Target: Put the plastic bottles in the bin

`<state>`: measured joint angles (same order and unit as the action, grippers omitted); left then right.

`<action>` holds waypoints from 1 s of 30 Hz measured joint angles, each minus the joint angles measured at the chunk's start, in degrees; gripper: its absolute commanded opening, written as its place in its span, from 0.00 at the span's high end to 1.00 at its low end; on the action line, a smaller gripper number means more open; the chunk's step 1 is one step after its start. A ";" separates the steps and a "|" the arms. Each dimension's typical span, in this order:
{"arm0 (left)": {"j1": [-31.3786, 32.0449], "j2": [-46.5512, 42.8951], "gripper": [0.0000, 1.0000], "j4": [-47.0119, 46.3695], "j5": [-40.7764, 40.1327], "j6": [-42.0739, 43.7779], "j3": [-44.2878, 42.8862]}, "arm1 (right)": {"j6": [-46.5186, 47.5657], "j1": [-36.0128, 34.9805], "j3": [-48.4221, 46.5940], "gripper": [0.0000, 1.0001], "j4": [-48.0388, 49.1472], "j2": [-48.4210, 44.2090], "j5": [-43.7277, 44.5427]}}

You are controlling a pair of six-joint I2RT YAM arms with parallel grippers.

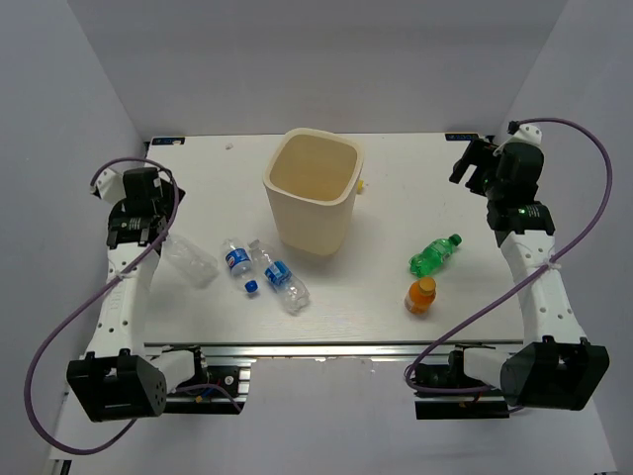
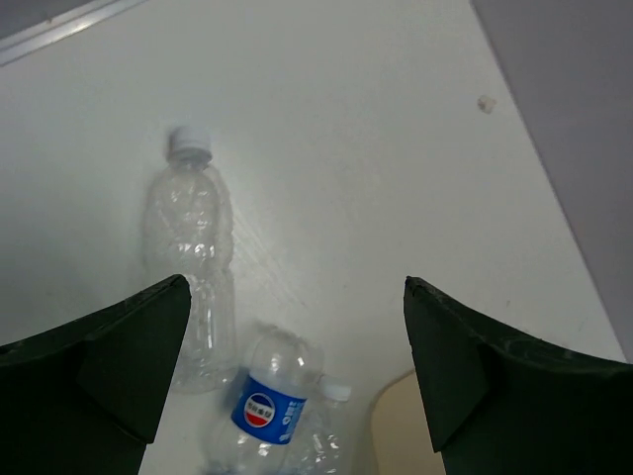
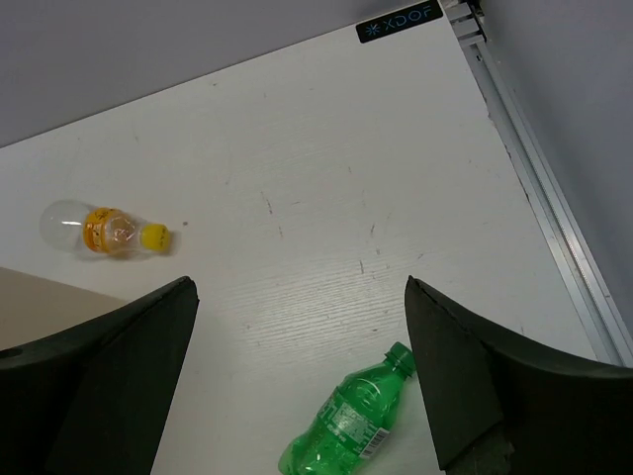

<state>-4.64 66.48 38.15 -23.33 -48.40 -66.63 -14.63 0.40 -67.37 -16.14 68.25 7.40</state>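
Observation:
The cream bin (image 1: 312, 188) stands upright at the table's middle back. A plain clear bottle (image 1: 190, 259) and two clear blue-labelled bottles (image 1: 237, 261) (image 1: 281, 278) lie to its left. A green bottle (image 1: 435, 254) and a short orange bottle (image 1: 421, 295) are to its right. My left gripper (image 1: 158, 198) is open and empty above the table's left side. In its wrist view (image 2: 297, 287) it is above the plain bottle (image 2: 193, 267) and a blue-labelled bottle (image 2: 269, 406). My right gripper (image 1: 471, 163) is open and empty at the back right, above the green bottle (image 3: 351, 426).
A small orange bottle with a yellow cap (image 3: 104, 228) lies beside the bin's far right side, and its cap shows in the top view (image 1: 363, 185). The bin's rim shows in the left wrist view (image 2: 396, 435) and the right wrist view (image 3: 30, 297). The table's right rail (image 3: 554, 228) is close.

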 measured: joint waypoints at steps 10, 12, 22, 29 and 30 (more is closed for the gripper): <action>-0.02 3.74 0.02 -0.22 3.26 -3.78 13.46 | 0.24 0.02 8.44 0.11 6.21 -3.19 -3.10; -0.02 6.51 0.02 -0.63 2.91 -4.63 14.01 | 0.48 0.02 8.57 0.11 6.73 -2.97 -3.74; -0.17 20.61 0.05 -6.91 1.18 -8.59 17.44 | -0.04 0.04 8.57 0.11 6.91 0.44 -2.43; -1.42 24.85 0.44 -7.65 0.39 -10.38 15.61 | -1.09 0.98 8.59 0.11 5.57 -0.11 2.32; -1.57 24.63 0.45 -6.93 -0.22 -10.43 14.56 | -1.31 1.07 8.61 0.11 5.57 -0.37 2.71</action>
<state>-6.22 91.11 31.22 -23.55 -58.83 -52.07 -15.94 1.48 -58.76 -10.57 67.88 10.11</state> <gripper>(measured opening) 0.655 0.895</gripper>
